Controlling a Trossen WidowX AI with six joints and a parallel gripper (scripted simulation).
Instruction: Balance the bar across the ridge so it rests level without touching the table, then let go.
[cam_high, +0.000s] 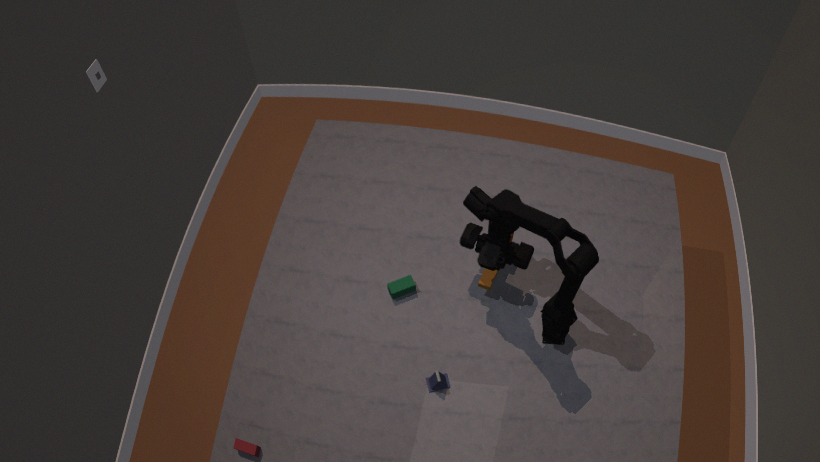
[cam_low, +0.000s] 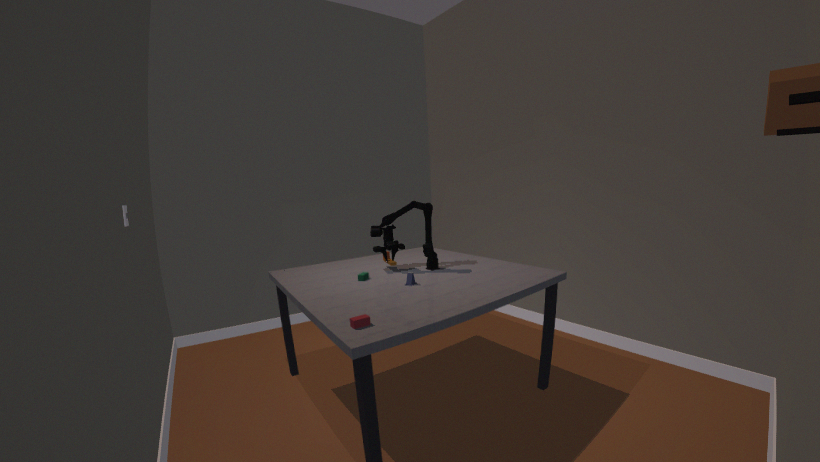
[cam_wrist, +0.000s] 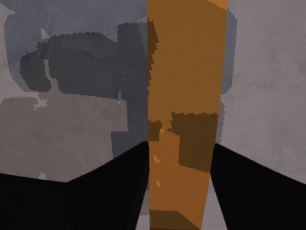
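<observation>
While clamped on the orange bar (cam_wrist: 186, 89), gripper (cam_wrist: 180, 162) probably grips off-centre; lift straight up, keep level, carry toward ridge (cam_high: 438, 381) past green block (cam_high: 401, 285).

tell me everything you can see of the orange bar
The bar is a long, flat-faced orange block with square edges, plain and matte, with no markings. In the wrist view it runs straight away from the camera between the two dark jaws, which press on its long sides; the gripper is shut on it. Shadows from the arm fall across its top face. From above, only its near end shows from under the gripper. Whether it is lifted off the table cannot be told. It is well away from the ridge.
</observation>
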